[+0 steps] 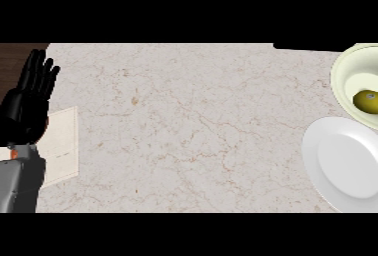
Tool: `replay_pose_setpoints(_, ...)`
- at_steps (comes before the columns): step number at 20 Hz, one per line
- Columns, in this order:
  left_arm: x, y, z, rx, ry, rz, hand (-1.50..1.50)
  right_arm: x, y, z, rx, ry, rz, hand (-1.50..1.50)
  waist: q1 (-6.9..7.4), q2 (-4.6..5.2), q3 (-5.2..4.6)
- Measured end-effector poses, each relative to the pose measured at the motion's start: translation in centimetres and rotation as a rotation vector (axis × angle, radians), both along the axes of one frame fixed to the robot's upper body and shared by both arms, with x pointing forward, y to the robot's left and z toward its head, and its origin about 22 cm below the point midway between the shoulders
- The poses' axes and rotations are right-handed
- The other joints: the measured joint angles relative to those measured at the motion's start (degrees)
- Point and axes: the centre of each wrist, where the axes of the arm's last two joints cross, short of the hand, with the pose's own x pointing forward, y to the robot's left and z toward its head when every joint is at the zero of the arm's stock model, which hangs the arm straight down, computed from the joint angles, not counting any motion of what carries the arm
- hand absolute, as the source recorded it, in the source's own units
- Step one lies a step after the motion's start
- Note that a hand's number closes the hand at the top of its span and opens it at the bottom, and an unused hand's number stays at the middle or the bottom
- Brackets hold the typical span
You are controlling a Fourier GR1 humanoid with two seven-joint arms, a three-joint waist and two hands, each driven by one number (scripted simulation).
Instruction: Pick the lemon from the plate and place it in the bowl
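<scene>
The lemon (366,101) sits in the bowl (341,75) — plate (332,150) just beside it bare, so the job looks done. Left hand (28,100) rests spread at the tabletop (192,125) edge; right hand's out of view.

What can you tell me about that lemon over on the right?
The lemon is small, rounded and yellow-green, darker on one side. It lies inside the pale cream bowl at the counter's far right, low against the bowl's inner wall. Nothing holds it; no hand is near. It is off the white plate just below.
</scene>
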Motion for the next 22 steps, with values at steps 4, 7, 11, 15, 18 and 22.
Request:
replay_pose_setpoints(4,0.0,-0.1,0.1,0.001,-0.006,0.0,0.0,0.3,0.5,-0.6,0.145,-0.089,-0.012,-1.5,-0.12,0.09,0.07)
replay_pose_setpoints(7,0.1,-0.2,0.2,-0.003,-0.009,0.005,0.0,0.0,-0.1,0.2,0.218,-0.199,-0.056,-1.5,-0.21,0.2,0.12)
replay_pose_setpoints(11,-0.1,0.2,0.1,-0.002,-0.008,0.007,0.0,-0.9,-1.4,1.2,0.29,-0.322,-0.152,-1.5,-0.2,0.27,0.12)
replay_pose_setpoints(15,0.0,0.1,0.2,0.005,-0.011,0.008,0.0,-2.8,-3.6,2.1,0.345,-0.396,-0.25,-1.5,-0.48,0.4,0.17)
replay_pose_setpoints(18,0.0,0.1,0.3,0.0,-0.016,0.009,0.0,-4.7,-5.4,3.0,0.384,-0.429,-0.308,-1.5,-0.65,0.51,0.27)
replay_pose_setpoints(22,-0.1,0.3,0.4,-0.006,-0.014,0.017,0.0,-7.3,-7.5,3.5,0.431,-0.462,-0.335,-1.5,-0.99,0.56,0.43)
